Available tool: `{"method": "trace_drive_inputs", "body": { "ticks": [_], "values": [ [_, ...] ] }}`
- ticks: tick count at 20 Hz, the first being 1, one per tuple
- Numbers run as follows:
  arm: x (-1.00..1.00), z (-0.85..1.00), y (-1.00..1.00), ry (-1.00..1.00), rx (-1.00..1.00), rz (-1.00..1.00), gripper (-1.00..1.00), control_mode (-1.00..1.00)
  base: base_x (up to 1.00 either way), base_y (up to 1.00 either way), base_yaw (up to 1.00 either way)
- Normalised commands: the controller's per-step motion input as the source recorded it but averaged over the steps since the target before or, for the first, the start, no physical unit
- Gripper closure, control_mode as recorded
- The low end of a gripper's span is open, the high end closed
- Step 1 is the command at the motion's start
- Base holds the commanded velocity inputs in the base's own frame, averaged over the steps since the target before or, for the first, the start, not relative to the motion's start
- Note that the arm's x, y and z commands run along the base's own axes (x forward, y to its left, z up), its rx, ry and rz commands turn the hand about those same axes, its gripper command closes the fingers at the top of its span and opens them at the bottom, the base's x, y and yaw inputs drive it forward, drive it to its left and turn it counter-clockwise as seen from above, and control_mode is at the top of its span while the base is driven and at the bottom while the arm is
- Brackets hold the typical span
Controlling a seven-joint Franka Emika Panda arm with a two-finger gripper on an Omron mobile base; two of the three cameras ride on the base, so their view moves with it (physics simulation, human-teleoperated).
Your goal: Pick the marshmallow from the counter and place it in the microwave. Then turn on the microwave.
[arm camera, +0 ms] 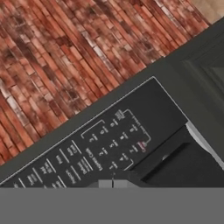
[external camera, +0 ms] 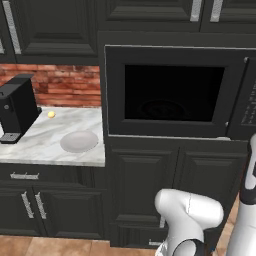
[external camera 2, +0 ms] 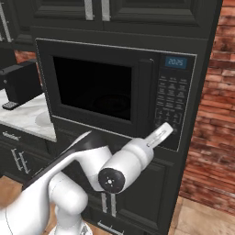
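microwave [external camera 2: 114,87]: we are seeing it built into the dark cabinets, door shut, dark glass, display lit; a faint round turntable is showing behind the glass in both base views.
keypad [external camera 2: 169,110]: we are looking at it on the right side of the microwave; in the hand view its rows of buttons [arm camera: 105,148] are lying close ahead, rolled on a slant.
gripper [external camera 2: 166,130]: we are seeing the white hand reaching up to the lower part of the keypad, touching it or just short of it, we cannot tell which; the fingers are pressed together with nothing between them.
marshmallow: we are not making it out anywhere; with the door shut and the glass dark we are judging, not seeing, that it is sitting inside.
counter [external camera: 45,145]: we are noting the marble slab left of the microwave, carrying a grey plate [external camera: 79,141], a small yellow ball [external camera: 51,114] and a black coffee machine [external camera: 17,107].
step in hand: we are judging the placing done and the start press under way.
next move: we are expecting a short, straight push of the closed fingertips on the start button, kept square so that no neighbouring key is being caught.
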Motion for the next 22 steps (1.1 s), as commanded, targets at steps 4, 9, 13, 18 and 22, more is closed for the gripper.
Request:
{"method": "trace_drive_inputs", "body": {
  "ticks": [4, 9, 13, 18, 22],
  "values": [
    [0.16, -0.05, -0.10, 0.00, 0.06, -0.02, 1.00, -1.00, 0.00, 0.00, 0.00],
    [0.16, -0.06, -0.10, 0.00, 0.06, -0.02, 1.00, -1.00, 0.00, 0.00, 0.00],
    [0.17, -0.07, -0.09, -0.01, 0.05, -0.01, 1.00, -1.00, 0.00, 0.00, 0.00],
    [0.17, -0.07, -0.08, -0.01, 0.05, -0.01, 1.00, -1.00, 0.00, 0.00, 0.00],
    [0.16, -0.08, -0.09, -0.02, 0.05, 0.00, 1.00, -1.00, 0.00, 0.00, 0.00]
  ]
}}
